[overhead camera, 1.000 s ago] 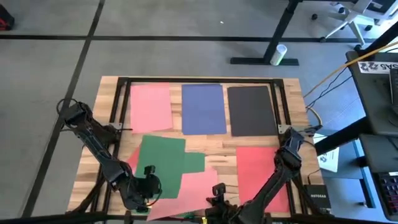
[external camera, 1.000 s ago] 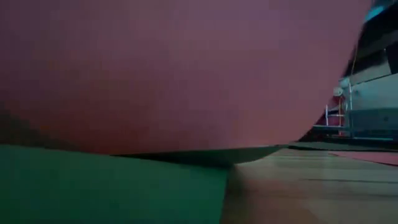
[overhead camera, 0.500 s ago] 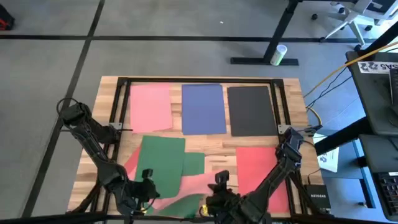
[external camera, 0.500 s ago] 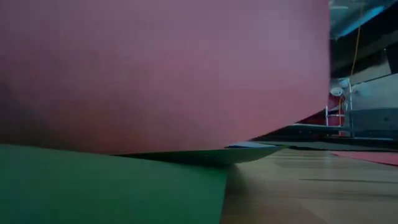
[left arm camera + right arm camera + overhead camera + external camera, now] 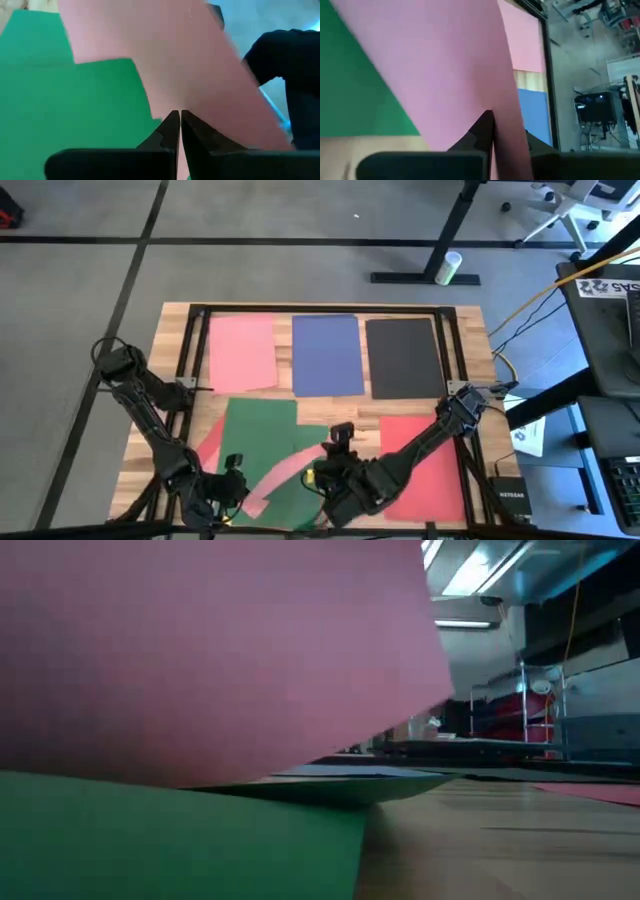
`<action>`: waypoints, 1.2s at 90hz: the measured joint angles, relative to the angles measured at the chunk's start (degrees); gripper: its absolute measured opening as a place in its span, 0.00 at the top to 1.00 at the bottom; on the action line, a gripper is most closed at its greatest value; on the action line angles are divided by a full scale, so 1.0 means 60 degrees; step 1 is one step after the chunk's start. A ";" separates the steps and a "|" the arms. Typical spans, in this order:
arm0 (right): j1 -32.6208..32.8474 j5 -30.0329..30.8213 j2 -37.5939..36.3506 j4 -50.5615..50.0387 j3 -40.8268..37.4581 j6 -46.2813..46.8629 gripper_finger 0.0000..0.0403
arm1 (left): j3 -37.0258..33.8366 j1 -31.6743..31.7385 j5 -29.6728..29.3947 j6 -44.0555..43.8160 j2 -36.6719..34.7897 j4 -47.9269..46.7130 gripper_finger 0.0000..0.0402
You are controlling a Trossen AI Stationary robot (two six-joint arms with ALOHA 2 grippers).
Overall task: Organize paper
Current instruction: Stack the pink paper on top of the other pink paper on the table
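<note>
My left claw (image 5: 175, 131) and right claw (image 5: 492, 131) are both pinched tight on one thin pink construction-paper sheet (image 5: 285, 472), lifted between them at the near edge of the wooden worktop (image 5: 345, 438). Under it lie green sheets (image 5: 262, 432); a red sheet (image 5: 425, 460) lies beside my right claw. Beyond sit pink (image 5: 243, 352), blue (image 5: 328, 355) and black (image 5: 404, 358) sheets.

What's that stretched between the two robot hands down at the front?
A pink paper sheet, pinched by the left gripper and right gripper, seen in the high view.
</note>
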 joint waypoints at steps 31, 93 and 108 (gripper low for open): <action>-0.1435 0.0022 -0.0459 0.1176 -0.0014 -0.1812 1.00 | 0.0000 -0.0605 -0.0776 -0.0655 0.0000 0.0009 1.00; -0.4655 -0.2331 -0.0744 0.3607 -0.0007 -0.6089 1.00 | 0.0000 -0.1068 -0.1740 -0.2282 0.0557 0.0011 1.00; -0.5558 -0.3199 -0.0744 0.3899 -0.0007 -0.6859 1.00 | 0.0000 -0.1062 -0.2139 -0.2496 0.0557 -0.0062 1.00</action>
